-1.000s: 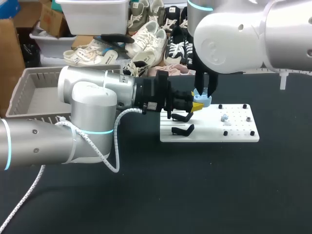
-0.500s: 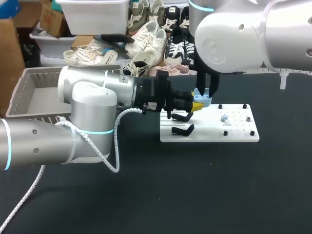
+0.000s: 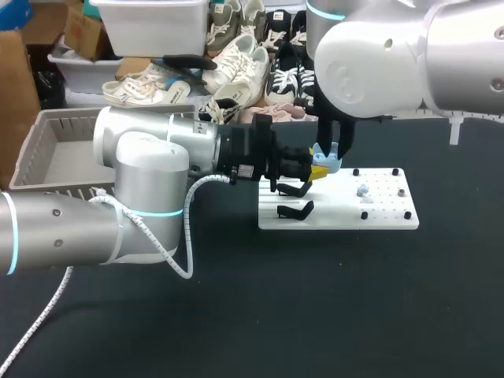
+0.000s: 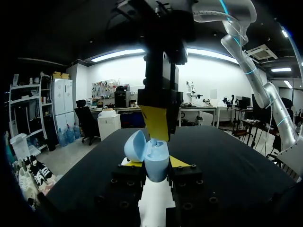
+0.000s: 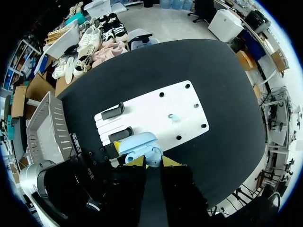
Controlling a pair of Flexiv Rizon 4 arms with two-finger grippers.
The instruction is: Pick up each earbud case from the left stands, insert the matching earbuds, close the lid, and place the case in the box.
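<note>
While the left pincer (image 4: 155,162) is clamped on the light blue earbud case (image 4: 154,155), lid flipped open, the case hangs just over the white stand board (image 3: 339,211) on the black surface (image 3: 354,299). The right pincer (image 3: 330,153) points straight down at the open case, and I honestly can't tell if its fingers are apart or together. 2 black stands (image 3: 295,189) and 1 tiny earbud (image 3: 362,190) are on the board.

Our left arm reaches in from the left, and our left gripper (image 3: 317,169) holds a pale blue case (image 3: 327,163) over the far left corner of a white board (image 3: 386,214). Our right gripper (image 3: 331,150) hangs right above the case. Two black stands (image 3: 296,190) sit on the board's left end, a small earbud (image 3: 362,190) further right. A grey basket (image 3: 46,150) lies far left.
</note>
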